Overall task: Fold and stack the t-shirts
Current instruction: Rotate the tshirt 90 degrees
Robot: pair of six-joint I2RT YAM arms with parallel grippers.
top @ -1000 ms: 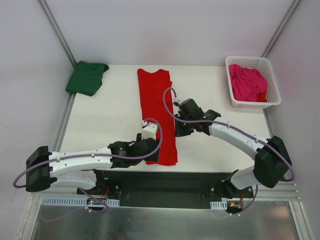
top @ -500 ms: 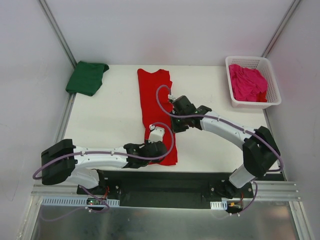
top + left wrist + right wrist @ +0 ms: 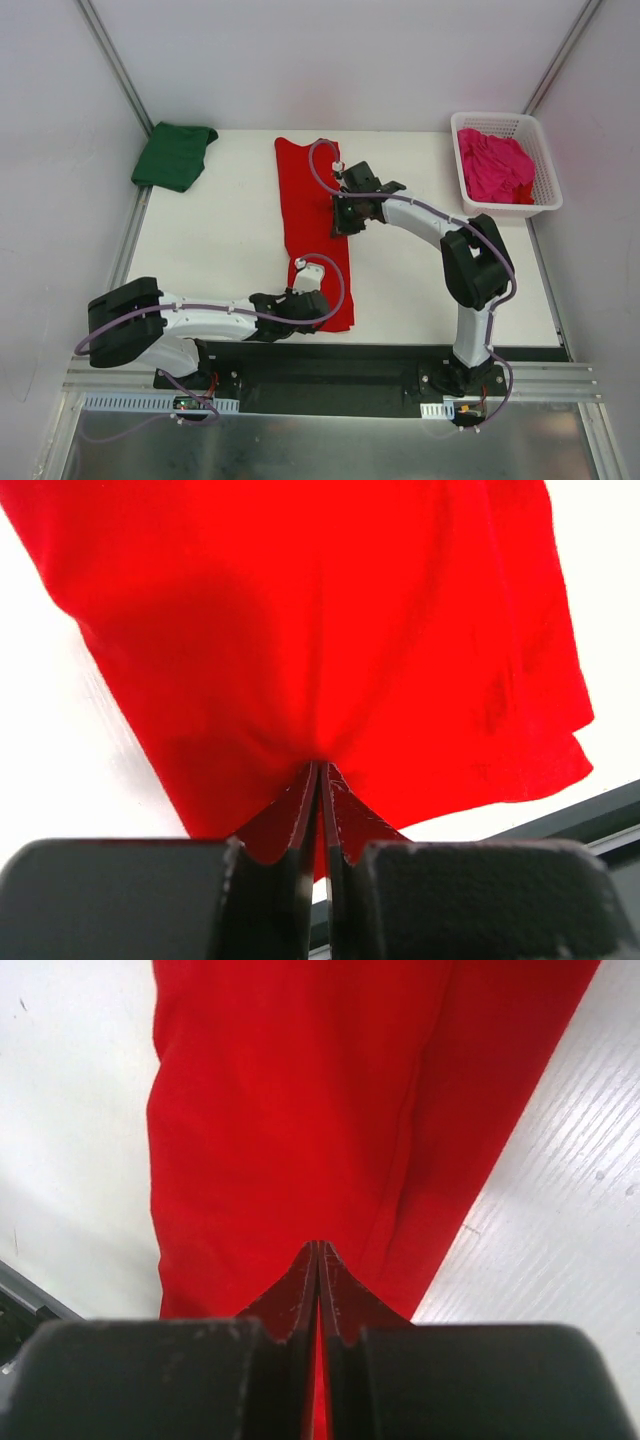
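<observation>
Red t-shirt [image 3: 305, 190]: narrow strip, middle of surface [image 3: 220, 240], far to near; crosswise fold left.
Left tool [image 3: 320, 772]: clamped on its near end.
Right tool [image 3: 318, 1250]: shut and empty above its right edge.
Green t-shirt [image 3: 175, 155]: folded, far left.
Pink t-shirt [image 3: 495, 165]: crumpled in basket [image 3: 548, 200], far right; unfolded.

Basket [image 3: 548, 170], green t-shirt [image 3: 172, 155] at far corners

Left gripper [image 3: 320, 772]: fingers pressed together, red t-shirt [image 3: 330, 630] pinched between the tips, arm low and outstretched. Right gripper [image 3: 317, 1250]: fingertips shut and empty above the same cloth, arm bent high at the elbow.
</observation>
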